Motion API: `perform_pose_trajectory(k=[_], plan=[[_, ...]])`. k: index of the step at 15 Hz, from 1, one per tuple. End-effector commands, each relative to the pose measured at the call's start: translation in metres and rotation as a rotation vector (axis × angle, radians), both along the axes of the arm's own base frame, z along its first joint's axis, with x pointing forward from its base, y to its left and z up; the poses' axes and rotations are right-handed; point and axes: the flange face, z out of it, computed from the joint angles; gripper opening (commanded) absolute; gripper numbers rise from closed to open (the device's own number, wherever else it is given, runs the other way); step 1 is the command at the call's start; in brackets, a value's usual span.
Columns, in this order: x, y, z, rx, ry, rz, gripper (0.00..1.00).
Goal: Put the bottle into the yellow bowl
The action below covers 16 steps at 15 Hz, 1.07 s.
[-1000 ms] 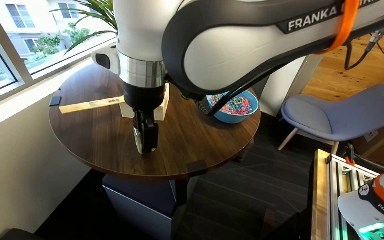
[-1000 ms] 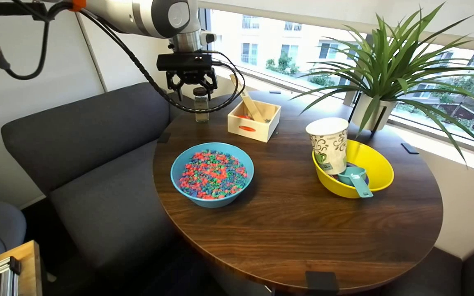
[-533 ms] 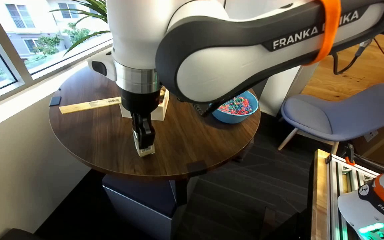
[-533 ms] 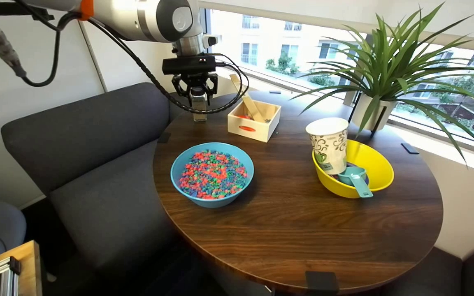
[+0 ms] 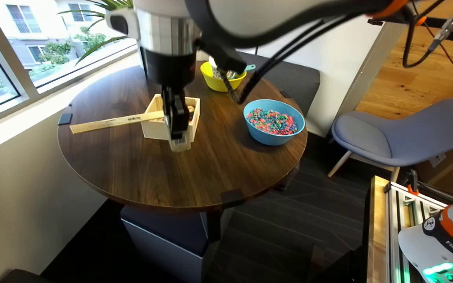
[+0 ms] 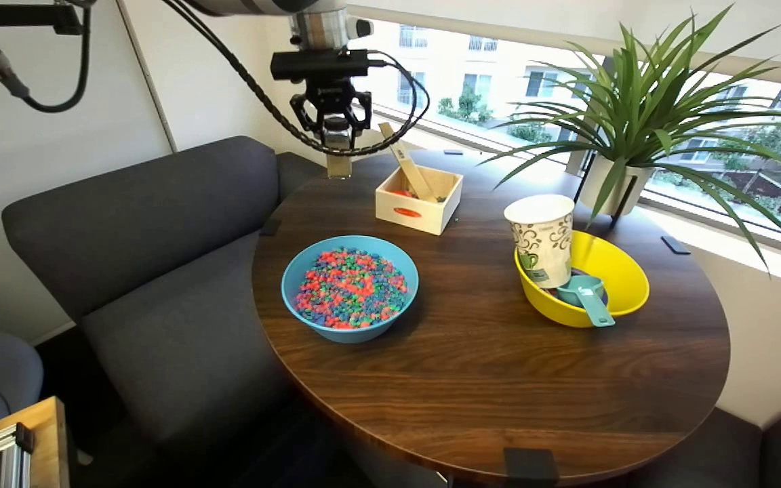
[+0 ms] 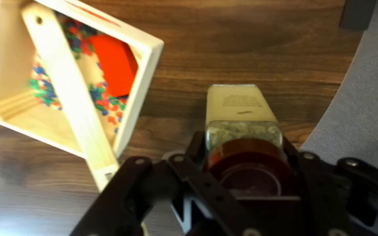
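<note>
- ok so the big news on my feed: the bottle is up off the table now, half a second ago its base was down on the wood
- my gripper is clamped on both sides of it near the top, so it's holding the bottle and nothing else
- it hangs about upright, and it has come closer to the wooden box; they overlap in an exterior view, but the wrist cam shows tabletop between them, so I read them as near, not touching
- the arm going up also uncovered the yellow bowl in that exterior view, it was hidden a moment ago, handy for lining up
- meaning for the task: I'd call the pick done and the carry just starting, bowl's well apart on another part of the table
- bowl isn't free either, a paper cup leans in it and a teal scoop pokes over the rim
- so I'd stay high past the box and the wooden stick, then lower on the bare yellow side
- my worry: knocking the cup, or a smooth jar held that high up tilting if it bumps the rim
</note>
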Motion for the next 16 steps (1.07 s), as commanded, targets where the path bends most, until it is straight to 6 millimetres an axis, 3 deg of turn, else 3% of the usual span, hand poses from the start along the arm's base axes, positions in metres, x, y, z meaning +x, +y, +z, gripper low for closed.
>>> perform_pose_trajectory(k=[1,2,3,5,6,7,9,12,16], plan=[[0.010,-0.058,0.060,0.070,0.074,-0.071,0.26],[0.007,-0.038,0.039,0.019,0.030,-0.067,0.51],[0.010,-0.055,0.054,0.040,0.044,-0.078,0.51],[0.012,-0.069,0.065,0.062,0.047,-0.086,0.51],[0.018,-0.067,0.063,0.075,0.035,-0.130,0.26],[0.035,-0.078,0.063,0.073,-0.013,-0.217,0.26],[0.061,-0.112,0.067,0.065,-0.072,-0.306,0.26],[0.091,-0.178,0.071,0.069,-0.136,-0.458,0.26],[0.116,-0.261,0.068,0.033,-0.222,-0.664,0.26]])
